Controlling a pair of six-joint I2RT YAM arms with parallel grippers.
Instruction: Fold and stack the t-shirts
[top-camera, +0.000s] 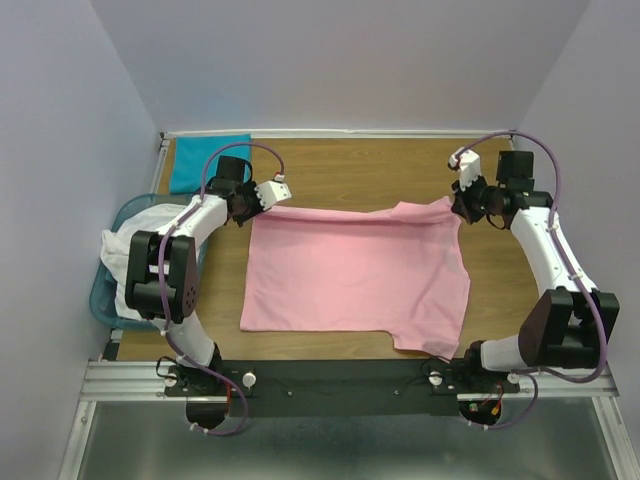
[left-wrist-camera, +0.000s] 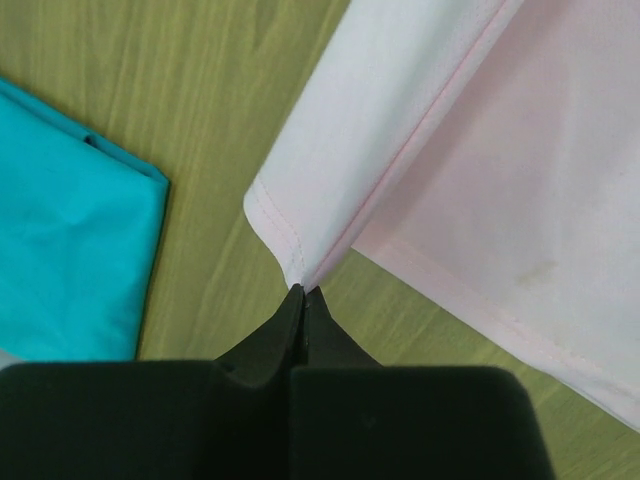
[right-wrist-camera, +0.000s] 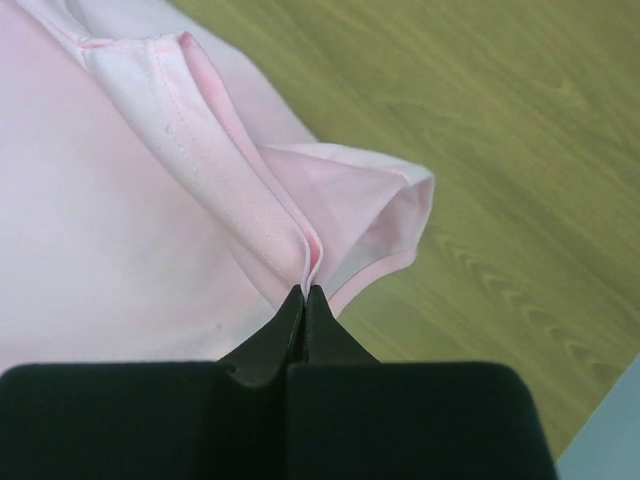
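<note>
A light pink t-shirt (top-camera: 350, 275) lies spread over the middle of the wooden table. My left gripper (top-camera: 254, 203) is shut on its far left corner, a hemmed edge pinched at the fingertips in the left wrist view (left-wrist-camera: 303, 290). My right gripper (top-camera: 460, 208) is shut on its far right corner, a bunched fold pinched in the right wrist view (right-wrist-camera: 305, 290). A folded teal-turquoise t-shirt (top-camera: 208, 162) lies at the far left corner and shows in the left wrist view (left-wrist-camera: 70, 230). White t-shirts (top-camera: 130, 250) are heaped in the basket.
A light-blue plastic basket (top-camera: 108, 305) stands on the table's left edge, beside the left arm. Lilac walls close in the back and both sides. A metal rail (top-camera: 340, 380) runs along the near edge.
</note>
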